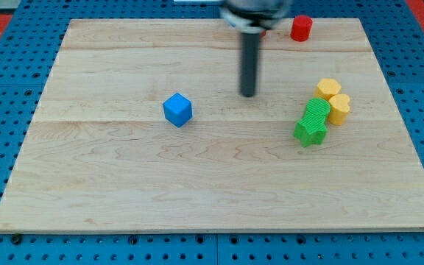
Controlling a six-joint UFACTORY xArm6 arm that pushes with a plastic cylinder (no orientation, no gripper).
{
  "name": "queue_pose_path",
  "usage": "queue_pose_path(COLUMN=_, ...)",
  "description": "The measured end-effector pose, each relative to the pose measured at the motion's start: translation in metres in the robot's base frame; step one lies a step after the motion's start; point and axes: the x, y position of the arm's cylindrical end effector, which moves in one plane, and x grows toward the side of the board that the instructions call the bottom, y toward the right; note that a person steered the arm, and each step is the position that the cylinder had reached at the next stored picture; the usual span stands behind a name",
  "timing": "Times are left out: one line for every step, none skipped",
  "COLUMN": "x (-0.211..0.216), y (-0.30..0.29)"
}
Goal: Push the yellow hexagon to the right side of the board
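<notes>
The yellow hexagon (pixel 328 88) lies on the wooden board at the view's right, touching a second yellow block (pixel 339 107) just below it. My tip (pixel 249 94) is on the board to the left of the yellow hexagon, about a hundred pixels away and apart from every block. Two green blocks sit against the yellow ones: one (pixel 316 110) just left of the second yellow block, and a green star-shaped block (pixel 310 132) below it.
A blue cube (pixel 177 109) lies left of my tip near the board's middle. A red cylinder (pixel 301 28) stands at the board's top edge, right of the arm. The board (pixel 124 184) is ringed by a blue pegboard surface.
</notes>
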Motion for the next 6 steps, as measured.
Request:
queue_pose_path(x=0.002, y=0.037)
queue_pose_path(x=-0.010, y=0.093)
queue_pose_path(x=-0.023, y=0.144)
queue_pose_path(x=-0.025, y=0.178)
queue_pose_path(x=-0.045, y=0.192)
queue_pose_path(x=-0.015, y=0.240)
